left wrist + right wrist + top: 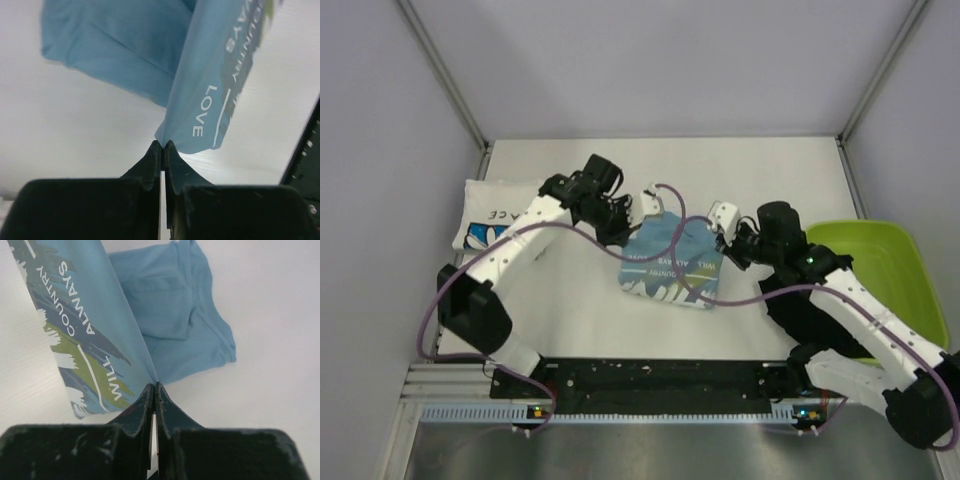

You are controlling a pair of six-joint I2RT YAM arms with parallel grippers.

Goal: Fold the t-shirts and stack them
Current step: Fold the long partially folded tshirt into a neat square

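With left gripper (163, 146) and right gripper (154, 386) both closed on the blue t-shirt (672, 268), they should lower its edge evenly together.

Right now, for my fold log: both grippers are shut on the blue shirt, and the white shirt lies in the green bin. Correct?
Not the bin: the top view shows the white shirt on the table at far left; the rest holds.

Robotics lab, pretty clearly: the white bench (575, 320) is boxed in by plain grey panels (650, 60) and arms (505, 255) are bolted to a rail (660, 378).
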